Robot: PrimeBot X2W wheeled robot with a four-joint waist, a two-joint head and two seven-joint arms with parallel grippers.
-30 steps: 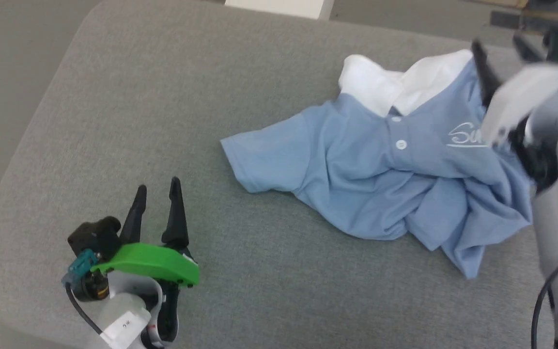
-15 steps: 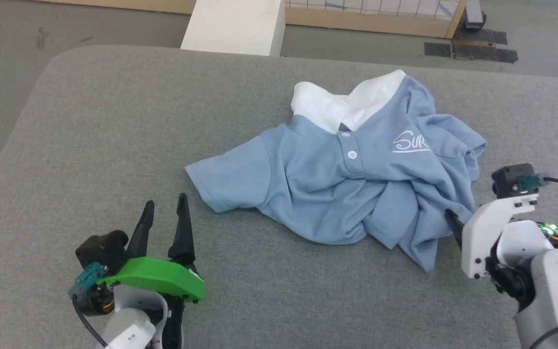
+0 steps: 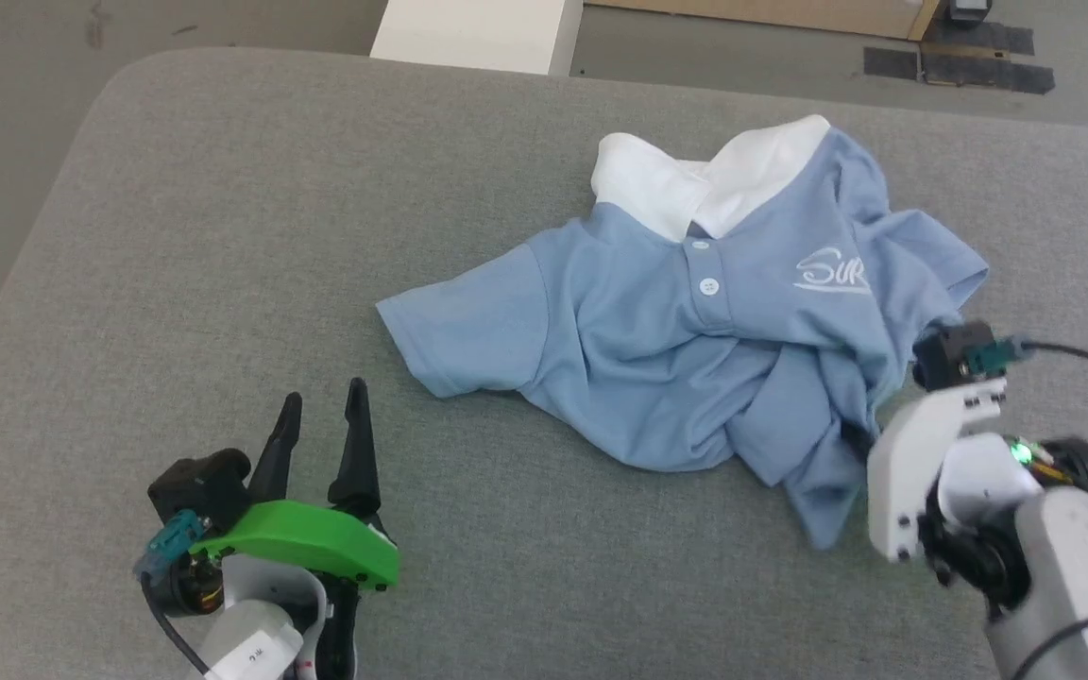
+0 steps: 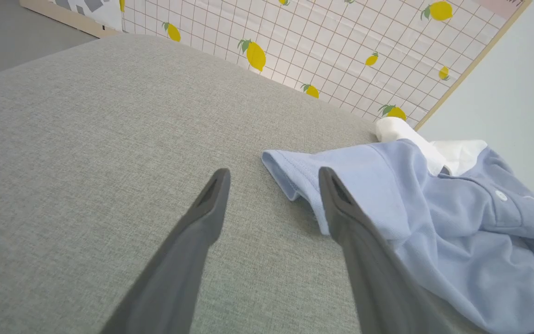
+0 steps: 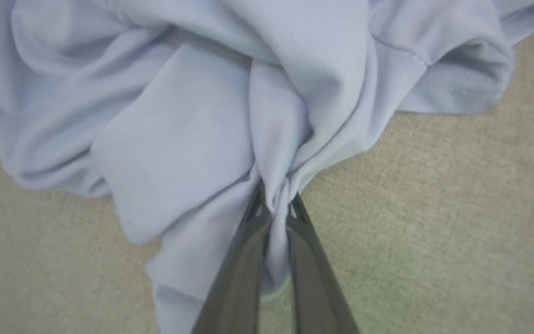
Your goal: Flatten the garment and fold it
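Garment (image 3: 657, 359) was seen crumpled on the grey counter (image 3: 223, 189), collar farthest | right end effector (image 5: 276, 204) was pinched tight on a bunched fold at its near right edge | left end effector (image 3: 323, 390) was spread wide, empty, near the sleeve

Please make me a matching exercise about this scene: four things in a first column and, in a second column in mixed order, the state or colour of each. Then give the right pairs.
Column A
1. left gripper
2. right gripper
3. collar
4. spread-out sleeve

Column B
a. white
b. shut on a bunched fold of the garment
c. light blue, lying flat on the grey surface
d. open, holding nothing

Right pairs: 1-d, 2-b, 3-a, 4-c
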